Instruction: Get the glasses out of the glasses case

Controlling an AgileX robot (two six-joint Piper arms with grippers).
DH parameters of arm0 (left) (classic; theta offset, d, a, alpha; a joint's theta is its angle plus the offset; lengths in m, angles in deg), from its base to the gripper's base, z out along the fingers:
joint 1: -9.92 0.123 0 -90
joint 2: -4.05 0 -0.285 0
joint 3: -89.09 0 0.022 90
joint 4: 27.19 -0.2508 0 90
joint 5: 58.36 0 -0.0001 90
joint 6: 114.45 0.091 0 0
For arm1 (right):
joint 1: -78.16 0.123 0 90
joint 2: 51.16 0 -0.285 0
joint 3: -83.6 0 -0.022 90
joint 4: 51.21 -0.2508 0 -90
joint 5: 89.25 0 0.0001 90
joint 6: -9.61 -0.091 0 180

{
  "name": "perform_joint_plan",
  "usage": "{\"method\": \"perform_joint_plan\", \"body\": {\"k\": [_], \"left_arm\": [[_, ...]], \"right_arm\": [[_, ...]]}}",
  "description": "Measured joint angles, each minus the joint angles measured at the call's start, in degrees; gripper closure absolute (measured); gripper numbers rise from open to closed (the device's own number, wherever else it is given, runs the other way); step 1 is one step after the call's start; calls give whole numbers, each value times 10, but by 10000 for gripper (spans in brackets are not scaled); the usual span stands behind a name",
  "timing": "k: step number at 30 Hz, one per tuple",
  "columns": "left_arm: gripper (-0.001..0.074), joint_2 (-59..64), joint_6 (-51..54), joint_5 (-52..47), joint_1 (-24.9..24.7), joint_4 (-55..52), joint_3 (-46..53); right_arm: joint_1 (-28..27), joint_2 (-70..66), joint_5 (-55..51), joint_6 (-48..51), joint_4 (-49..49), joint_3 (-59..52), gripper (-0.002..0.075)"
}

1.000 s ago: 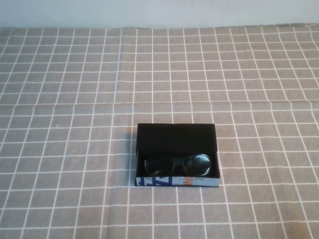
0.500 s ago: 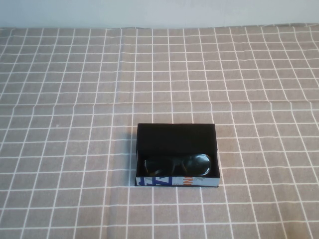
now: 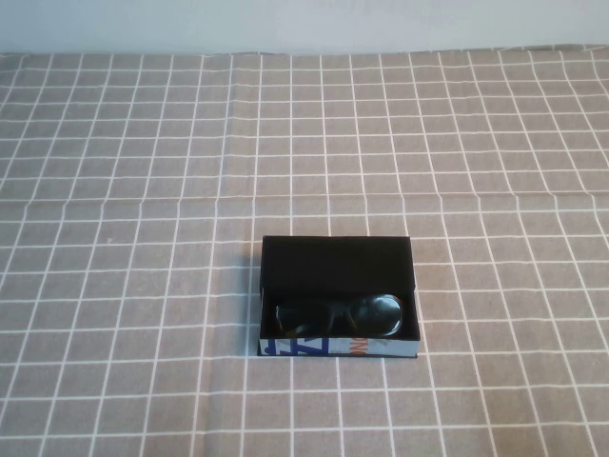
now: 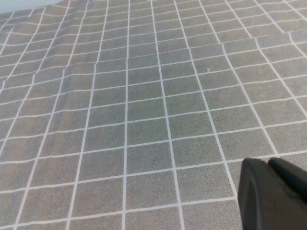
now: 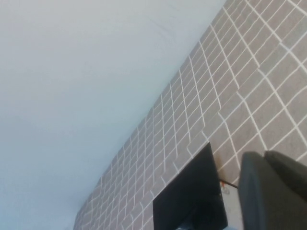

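From my raised camera I've got the glasses case (image 3: 338, 297) sitting open on the grey checked tablecloth (image 3: 143, 190), a little toward my side of the table and near the middle. Its black flap is laid back on the far side, and the front edge with the blue, white and orange pattern faces me. The glasses (image 3: 340, 315) are lying inside, against the front wall, with the lenses catching a faint shine. The frame is black on black, so I can barely trace it and I can't make out the arms.

Neither arm shows in the raised view.

On the left wrist camera all I get of the left gripper (image 4: 273, 194) is a dark rounded lump cut off at the frame's corner, above bare checked cloth. A faint seam runs through it, but I can't tell whether the fingers are spread or pressed together.

The right wrist camera is tilted hard, and half of it is pale wall (image 5: 86, 86). The right gripper (image 5: 274, 191) is again just a dark block clipped by the corner, so I can't tell the state of its fingers. Beside it a black slab cut off by the frame's edge looks like the case's flap (image 5: 192, 199). The glasses are out of sight there.
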State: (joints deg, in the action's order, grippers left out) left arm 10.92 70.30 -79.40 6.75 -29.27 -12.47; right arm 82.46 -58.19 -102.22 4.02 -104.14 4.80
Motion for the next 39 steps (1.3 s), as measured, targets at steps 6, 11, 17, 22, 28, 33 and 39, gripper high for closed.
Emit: {"method": "perform_joint_plan", "body": {"k": [6, 11, 17, 22, 28, 33, 39], "left_arm": [[739, 0, 0, 0, 0, 0, 0], [739, 0, 0, 0, 0, 0, 0], [739, 0, 0, 0, 0, 0, 0], [739, 0, 0, 0, 0, 0, 0], [739, 0, 0, 0, 0, 0, 0], [739, 0, 0, 0, 0, 0, 0], [739, 0, 0, 0, 0, 0, 0]], "right_arm": [[0, 0, 12, 0, 33, 0, 743], [0, 0, 5, 31, 77, 7, 743], [0, -52, -1, 142, 128, 111, 743], [0, -183, -40, 257, 141, 219, 743], [0, -366, -140, 437, 147, 353, 743], [0, -510, -265, 582, 125, 461, 743], [20, -649, -368, 703, 60, 570, 743]]}}
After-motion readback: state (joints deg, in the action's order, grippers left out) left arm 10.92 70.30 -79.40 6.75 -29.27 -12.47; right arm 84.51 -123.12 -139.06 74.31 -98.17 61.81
